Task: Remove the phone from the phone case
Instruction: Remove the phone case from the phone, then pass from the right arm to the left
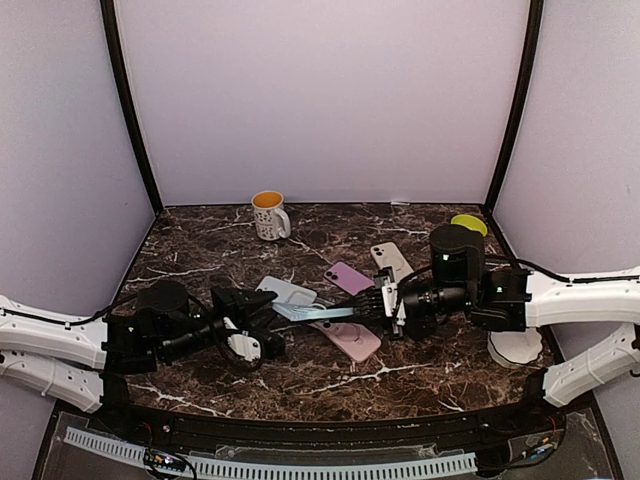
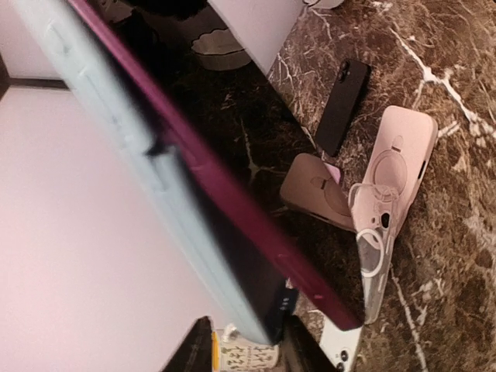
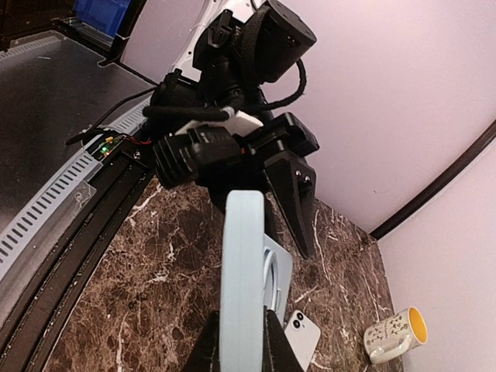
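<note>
Separation step, I judged. Right gripper [image 3: 243,350] pinched phone case [image 3: 245,263] end between fingertips. Left gripper [image 1: 266,308], jaws slightly parted, straddled phone [image 2: 232,194] opposite. Next: clamp phone edge, pull apart.

1. No word, brand or number can be read in any view.
2. The mug [image 1: 270,216], well beyond the left hand [image 1: 268,322], bears small dark marks, perhaps print, too blurred to read.

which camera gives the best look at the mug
Top external: the mug shows whole and upright, handle and orange inside clear. Right wrist catches the mug small in its lower right corner; left wrist shows much of it, sideways, at the bottom edge.
</note>
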Motion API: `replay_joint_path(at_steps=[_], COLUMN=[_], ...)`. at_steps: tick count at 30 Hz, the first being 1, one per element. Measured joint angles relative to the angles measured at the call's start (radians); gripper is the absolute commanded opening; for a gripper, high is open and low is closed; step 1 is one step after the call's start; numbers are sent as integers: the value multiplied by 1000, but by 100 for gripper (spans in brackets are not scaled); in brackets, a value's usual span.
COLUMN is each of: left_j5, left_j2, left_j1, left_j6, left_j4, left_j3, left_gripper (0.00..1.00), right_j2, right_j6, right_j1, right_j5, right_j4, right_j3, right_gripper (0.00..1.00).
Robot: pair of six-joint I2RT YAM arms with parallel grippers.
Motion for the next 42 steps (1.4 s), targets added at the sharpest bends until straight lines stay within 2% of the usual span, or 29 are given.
replay_joint_path(at_steps=[1, 3, 7, 16, 24, 32, 42], left_j5=[4, 15, 28, 112, 300, 537, 761], left_j2=[-5, -16, -35, -134, -183, -185, -195], left_j1=[0, 2, 17, 129, 184, 221, 226], left_j6=[6, -5, -31, -159, -315, -479, -646], left_j4=[-2, -2, -7, -64, -117, -126, -94], left_j3=[0, 3, 26, 56, 82, 84, 103], left_gripper=[52, 57, 58, 47, 41, 40, 35], right_j2=[-9, -30, -74, -159, -218, -254, -255], right_j6=[0, 0, 3, 35, 53, 80, 199], right_j1=[-5, -14, -26, -41, -54, -54, -54], right_j5=[5, 19, 59, 196, 277, 260, 135], right_j4=[-6, -20, -46, -3, 127, 250, 420], right_j3=[0, 0, -21, -117, -169, -206, -237], right_gripper=[0, 0, 0, 0, 0, 0, 0])
